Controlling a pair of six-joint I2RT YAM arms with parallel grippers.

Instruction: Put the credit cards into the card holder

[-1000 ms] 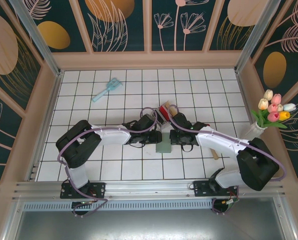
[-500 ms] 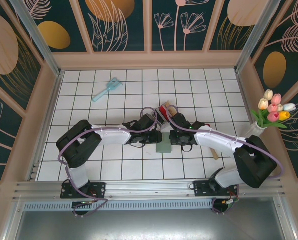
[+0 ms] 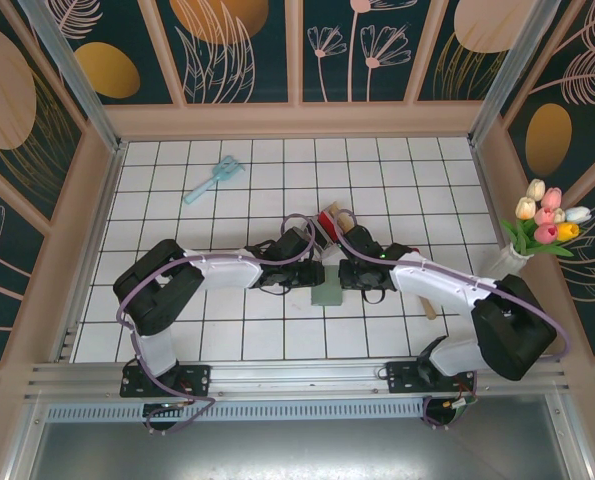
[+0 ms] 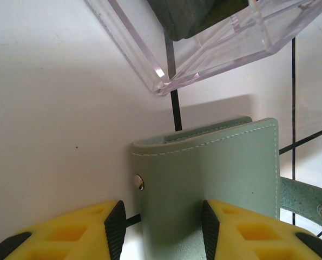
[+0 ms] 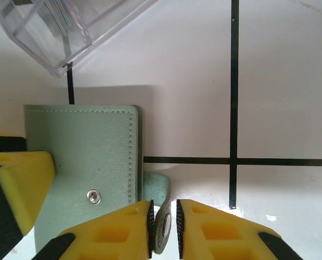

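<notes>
The sage-green card holder point(image 3: 327, 294) lies folded shut on the white tiles between both grippers. My left gripper point(image 4: 161, 230) is open, its pads straddling the card holder point(image 4: 215, 173) near the snap stud, one pad beside its edge and one over its cover. My right gripper point(image 5: 163, 227) is part open around the snap tab point(image 5: 159, 216) that sticks out from the card holder point(image 5: 85, 157). The credit cards point(image 3: 329, 218), red and tan, stand in a clear plastic box point(image 4: 215, 49) just beyond the card holder. The clear box point(image 5: 58, 30) shows card edges inside.
A light blue brush point(image 3: 214, 180) lies at the far left of the tiles. A vase of tulips point(image 3: 542, 225) stands at the right wall. A wooden stick point(image 3: 429, 306) lies by the right arm. Raised wooden walls ring the tiled floor.
The right arm's elbow shifted slightly and came back. Both grippers and the card holder stay where they were.
</notes>
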